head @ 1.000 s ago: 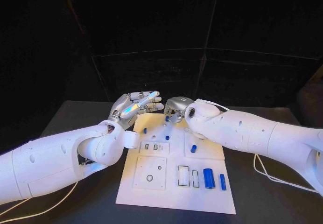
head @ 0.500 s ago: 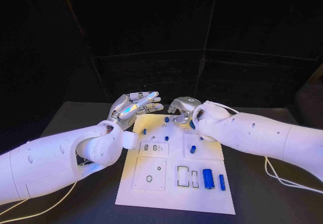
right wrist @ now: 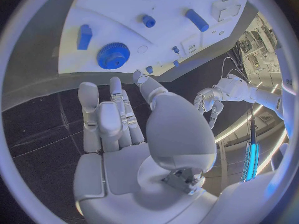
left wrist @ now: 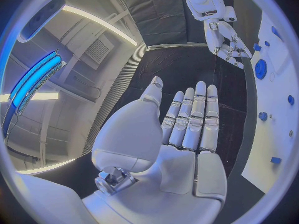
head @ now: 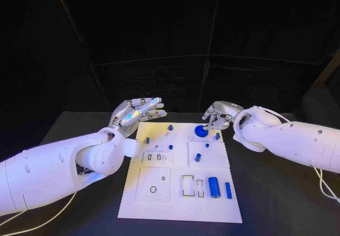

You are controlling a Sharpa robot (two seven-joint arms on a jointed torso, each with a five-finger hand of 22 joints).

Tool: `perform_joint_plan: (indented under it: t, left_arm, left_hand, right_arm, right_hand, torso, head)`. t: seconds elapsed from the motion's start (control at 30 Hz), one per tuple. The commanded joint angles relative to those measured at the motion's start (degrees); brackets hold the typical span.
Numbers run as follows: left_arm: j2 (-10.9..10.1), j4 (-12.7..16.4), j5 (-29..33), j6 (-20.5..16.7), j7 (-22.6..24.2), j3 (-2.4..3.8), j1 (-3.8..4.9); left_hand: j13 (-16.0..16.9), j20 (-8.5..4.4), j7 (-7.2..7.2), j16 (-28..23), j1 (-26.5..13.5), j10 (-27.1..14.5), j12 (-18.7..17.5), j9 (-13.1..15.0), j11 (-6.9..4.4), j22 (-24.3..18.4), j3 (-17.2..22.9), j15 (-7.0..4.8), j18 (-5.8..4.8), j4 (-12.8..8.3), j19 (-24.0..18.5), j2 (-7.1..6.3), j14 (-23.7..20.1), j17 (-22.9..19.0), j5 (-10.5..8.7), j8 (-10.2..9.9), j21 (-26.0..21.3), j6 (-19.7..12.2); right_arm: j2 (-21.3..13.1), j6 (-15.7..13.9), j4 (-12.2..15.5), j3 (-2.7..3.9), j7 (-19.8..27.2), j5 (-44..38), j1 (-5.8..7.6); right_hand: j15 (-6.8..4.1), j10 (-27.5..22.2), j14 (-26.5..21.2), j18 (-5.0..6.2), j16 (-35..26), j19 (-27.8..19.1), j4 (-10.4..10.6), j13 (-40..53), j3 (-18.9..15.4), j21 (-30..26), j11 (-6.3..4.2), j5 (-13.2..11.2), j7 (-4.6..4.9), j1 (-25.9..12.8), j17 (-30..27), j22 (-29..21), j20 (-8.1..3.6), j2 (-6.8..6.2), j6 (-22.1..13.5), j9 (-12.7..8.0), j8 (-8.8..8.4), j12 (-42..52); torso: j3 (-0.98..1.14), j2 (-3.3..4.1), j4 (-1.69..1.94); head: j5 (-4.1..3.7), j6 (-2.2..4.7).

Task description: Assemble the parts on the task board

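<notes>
The white task board lies in the middle of the black table. A blue toothed gear sits flat near its far right corner, also seen in the right wrist view as the gear and in the left wrist view as the gear. My right hand hovers just beyond the gear, fingers loosely bent and holding nothing; its palm is bare. My left hand is raised over the board's far left corner, fingers straight and empty.
Small blue pegs and a short stub stand on the board's far half. Two blue cylinders lie beside rectangular slots near the front right. A square plate with an oval hole sits front left.
My right hand has drawn back to the right, off the board's far middle, uncovering the blue gear on the board. The left hand stays raised in place.
</notes>
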Motion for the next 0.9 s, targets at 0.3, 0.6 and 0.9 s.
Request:
perform_joint_plan:
  t: [0.3,0.6,0.9]
  left_arm:
    - [0.2,-0.4,0.5,1.2,0.6,-0.41,0.10]
    - [0.5,-0.8,0.6,1.3,0.5,-0.53,0.09]
    - [0.7,-1.0,0.6,1.4,0.4,-0.58,0.09]
  left_hand:
    - [0.0,0.11,-0.06,-0.3,0.1,0.3,0.1,0.0,-0.12,0.0,0.0,-0.01,0.84,-0.4,0.5,0.53,0.3,0.1,-0.14,0.2,-0.3,0.3]
    - [0.0,0.10,-0.01,-0.3,0.1,0.3,0.1,0.0,-0.10,0.0,0.0,-0.02,0.84,-0.5,0.5,0.51,0.3,0.1,-0.14,0.2,-0.3,0.3]
    - [0.0,0.10,-0.01,-0.3,0.1,0.3,0.1,0.0,-0.10,0.0,0.0,-0.02,0.84,-0.5,0.5,0.51,0.3,0.1,-0.14,0.2,-0.3,0.3]
  right_arm:
    - [0.6,8.5,-1.7,0.02,-4.1,3.8,0.32]
    - [4.0,10.1,-4.7,0.01,-4.5,3.8,0.29]
    - [5.7,10.2,-6.5,0.01,-5.7,3.4,0.26]
  right_hand:
    - [-0.65,-1.4,2.6,-2.28,8.9,4.5,4.9,21.5,-9.8,3.0,-0.83,0.9,-0.82,3.7,16.6,7.0,-0.93,0.67,-2.3,0.1,0.07,23.7]
    - [0.29,5.6,3.9,-2.89,13.5,6.9,7.7,58.8,-14.3,4.9,0.16,1.4,-0.06,6.4,27.1,11.2,-0.05,2.61,-3.7,0.1,1.17,56.7]
    - [0.60,7.8,5.0,-3.46,15.7,8.7,7.6,65.5,-14.8,6.3,0.45,2.5,0.34,7.4,33.2,14.5,0.38,3.61,-3.9,0.1,1.60,62.0]
  torso:
    - [0.02,0.08,0.00]
    - [0.00,0.08,0.02]
    - [0.01,0.04,-0.10]
  head:
    - [-0.41,0.22]
    - [-0.35,0.24]
    - [-0.48,-0.14]
